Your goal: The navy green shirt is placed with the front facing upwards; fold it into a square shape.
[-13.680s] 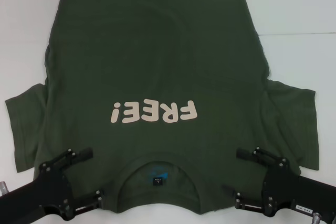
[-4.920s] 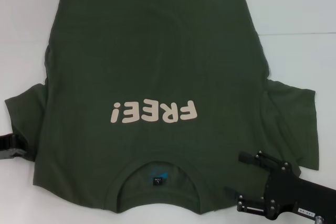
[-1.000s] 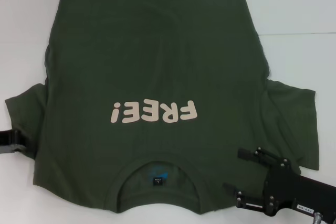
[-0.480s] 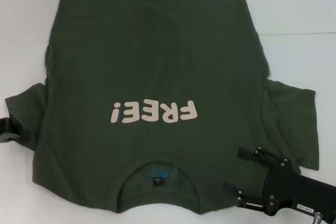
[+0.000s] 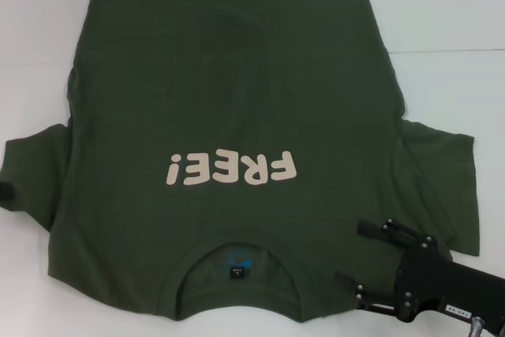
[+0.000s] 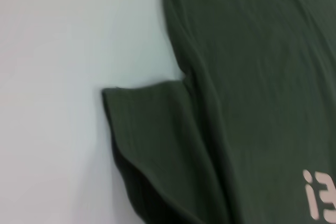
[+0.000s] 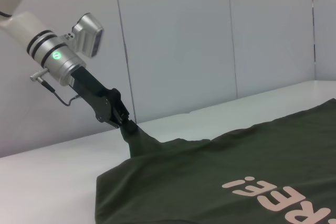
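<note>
Head view: the shirt [image 5: 237,147] lies flat on the white tabletop [image 5: 450,21], front up (lettering upside down from here). The right gripper [image 5: 359,262] rests by its collar-side corner, fingers spread, holding nothing.

Left wrist view: sleeve edge raised.

Right wrist view: the left gripper [image 7: 127,125] has its fingers pinched on that sleeve, lifting it.
</note>
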You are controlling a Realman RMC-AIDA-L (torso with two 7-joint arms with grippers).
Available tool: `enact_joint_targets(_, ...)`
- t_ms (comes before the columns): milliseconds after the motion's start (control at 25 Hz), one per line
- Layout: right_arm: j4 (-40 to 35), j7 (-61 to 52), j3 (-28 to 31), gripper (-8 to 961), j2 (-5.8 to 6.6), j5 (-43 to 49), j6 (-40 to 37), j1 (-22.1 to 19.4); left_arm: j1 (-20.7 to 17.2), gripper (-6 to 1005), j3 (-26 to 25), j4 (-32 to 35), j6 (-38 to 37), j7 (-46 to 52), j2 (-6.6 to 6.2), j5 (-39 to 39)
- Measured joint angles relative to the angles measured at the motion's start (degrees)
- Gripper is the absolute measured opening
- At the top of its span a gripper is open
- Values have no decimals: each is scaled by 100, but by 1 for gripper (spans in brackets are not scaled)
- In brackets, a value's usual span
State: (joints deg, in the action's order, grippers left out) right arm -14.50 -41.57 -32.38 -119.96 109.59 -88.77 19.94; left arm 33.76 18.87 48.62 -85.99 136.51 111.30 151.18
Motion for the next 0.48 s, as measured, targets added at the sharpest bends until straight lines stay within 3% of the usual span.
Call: enact_joint_targets(480, 0, 0, 99, 926, -1, 1, -4, 11, -62, 2, -292, 400, 20, 7, -122, -20)
